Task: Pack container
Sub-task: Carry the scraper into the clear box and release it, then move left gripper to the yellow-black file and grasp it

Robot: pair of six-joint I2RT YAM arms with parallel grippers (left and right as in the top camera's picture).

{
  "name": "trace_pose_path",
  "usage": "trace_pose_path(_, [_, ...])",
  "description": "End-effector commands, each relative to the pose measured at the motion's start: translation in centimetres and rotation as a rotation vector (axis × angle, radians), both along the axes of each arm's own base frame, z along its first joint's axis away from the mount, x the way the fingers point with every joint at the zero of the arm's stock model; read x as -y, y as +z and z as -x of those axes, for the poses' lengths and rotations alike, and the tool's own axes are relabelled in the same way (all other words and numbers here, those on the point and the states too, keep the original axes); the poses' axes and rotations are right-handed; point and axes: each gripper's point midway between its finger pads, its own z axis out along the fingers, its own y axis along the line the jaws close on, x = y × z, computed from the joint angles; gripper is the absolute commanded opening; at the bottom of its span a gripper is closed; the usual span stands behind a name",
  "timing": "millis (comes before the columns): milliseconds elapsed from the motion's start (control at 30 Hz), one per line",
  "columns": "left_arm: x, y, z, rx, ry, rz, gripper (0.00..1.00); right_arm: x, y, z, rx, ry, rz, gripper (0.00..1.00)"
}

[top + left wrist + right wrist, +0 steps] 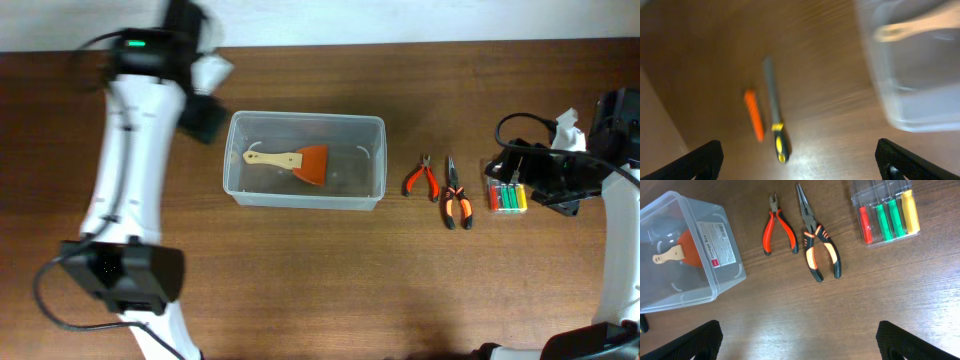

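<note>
The clear plastic container (306, 118) stands at the table's middle, with an orange scraper (300, 162) with a wooden handle lying inside. My left gripper (203, 118) is just off the container's far left corner. In the blurred left wrist view it (800, 167) is open and empty above a file with a yellow-black handle (775, 117) and an orange tool (754, 115), with the container (920, 110) at the right. My right gripper (800, 342) is open and empty. It is over bare wood, near the screwdriver case in the overhead view (545, 185).
Red cutters (420, 179) and orange-black long-nose pliers (456, 195) lie right of the container. Both also show in the right wrist view, the cutters (778, 226) and the pliers (816, 242). A small clear case of coloured screwdrivers (887, 217) lies beyond them.
</note>
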Motion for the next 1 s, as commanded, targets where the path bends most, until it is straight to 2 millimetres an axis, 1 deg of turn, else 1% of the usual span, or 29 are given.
trace_pose_path(0, [-5.1, -4.2, 1.7, -0.094, 0.216, 0.109, 1.0, 0.0, 0.5, -0.2, 0.014, -0.009, -0.013, 0.98])
trace_pose_path(100, [-7.0, -8.0, 2.8, -0.153, 0.156, 0.279, 1.0, 0.0, 0.5, -0.3, 0.015, -0.009, -0.013, 0.98])
trace_pose_path(133, [-7.6, -8.8, 3.4, -0.167, 0.147, 0.307, 1.0, 0.0, 0.5, -0.3, 0.015, -0.009, -0.013, 0.98])
trace_pose_path(200, [-9.0, -10.7, 4.7, -0.202, 0.165, 0.332, 1.0, 0.0, 0.5, -0.3, 0.014, -0.009, -0.013, 0.98])
trace_pose_path(300, [-10.6, -12.8, 6.3, -0.234, 0.196, 0.347, 1.0, 0.0, 0.5, -0.3, 0.015, -0.009, -0.013, 0.98])
trace_pose_path(333, [-11.0, -13.3, 6.5, -0.234, 0.207, 0.348, 0.99, 0.0, 0.5, -0.3, 0.015, -0.009, -0.013, 0.98])
trace_pose_path(367, [-11.3, -13.7, 6.7, -0.233, 0.212, 0.348, 0.95, 0.0, 0.5, -0.3, 0.015, -0.009, -0.013, 0.98])
trace_pose_path(400, [-11.6, -14.0, 6.8, -0.236, 0.209, 0.348, 0.84, 0.0, 0.5, -0.3, 0.015, -0.009, -0.013, 0.98])
trace_pose_path(433, [-11.8, -14.3, 7.1, -0.241, 0.202, 0.349, 0.81, 0.0, 0.5, -0.3, 0.015, -0.009, -0.013, 0.99])
trace_pose_path(500, [-12.5, -14.6, 7.6, -0.253, 0.204, 0.328, 0.77, 0.0, 0.5, -0.3, 0.015, -0.009, -0.013, 0.98])
trace_pose_path(600, [-13.5, -15.0, 8.5, -0.286, 0.216, 0.273, 0.77, 0.0, 0.5, -0.3, 0.015, -0.009, -0.012, 0.98])
trace_pose_path(700, [-13.3, -15.6, 9.0, -0.305, 0.222, 0.28, 0.78, 0.0, 0.5, -0.3, 0.015, -0.009, -0.012, 0.98])
trace_pose_path(900, [-13.6, -17.5, 8.6, -0.275, 0.22, 0.265, 0.81, 0.0, 0.5, -0.3, 0.015, -0.009, -0.012, 0.99])
trace_pose_path(967, [-14.2, -18.1, 9.0, -0.286, 0.225, 0.224, 0.81, 0.0, 0.5, -0.3, 0.015, -0.009, -0.012, 0.98])
